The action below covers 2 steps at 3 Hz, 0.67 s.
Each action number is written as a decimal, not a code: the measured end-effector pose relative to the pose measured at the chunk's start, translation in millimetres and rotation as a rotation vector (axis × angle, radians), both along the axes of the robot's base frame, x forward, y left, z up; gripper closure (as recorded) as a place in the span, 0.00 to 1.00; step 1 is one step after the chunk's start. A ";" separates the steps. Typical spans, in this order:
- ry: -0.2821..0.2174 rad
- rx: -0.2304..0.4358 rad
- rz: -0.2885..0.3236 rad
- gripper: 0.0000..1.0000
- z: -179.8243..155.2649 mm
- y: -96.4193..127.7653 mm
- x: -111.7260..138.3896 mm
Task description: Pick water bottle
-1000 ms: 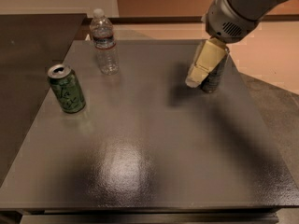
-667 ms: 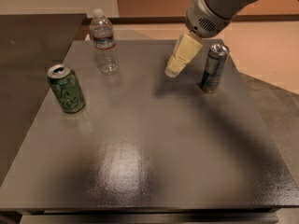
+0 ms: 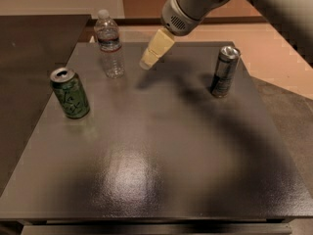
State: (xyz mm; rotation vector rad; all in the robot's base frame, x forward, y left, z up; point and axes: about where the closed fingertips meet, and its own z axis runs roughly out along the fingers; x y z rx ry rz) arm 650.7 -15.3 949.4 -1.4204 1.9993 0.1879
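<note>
One gripper (image 3: 152, 54) hangs over the far part of the dark table (image 3: 161, 180), and it holds nothing. Whether it is apart or together, I cannot tell. Near it but not touching, toward the far left corner, the water bottle (image 3: 109, 45) stands upright. A green soda can (image 3: 70, 93) stands further left, and a slim dark can (image 3: 225, 71) well apart on the right. I judge that the approach is almost done; the grasp and the lift are left.

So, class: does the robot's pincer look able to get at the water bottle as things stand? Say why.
Probably yes. The pincer hovers close beside the water bottle, with only bare table between them. The green can and the slim dark can stand well off that path.
</note>
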 end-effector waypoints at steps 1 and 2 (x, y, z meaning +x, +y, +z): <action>0.014 0.060 0.000 0.00 -6.8 30.7 15.1; 0.021 0.125 0.005 0.00 -13.4 57.4 25.0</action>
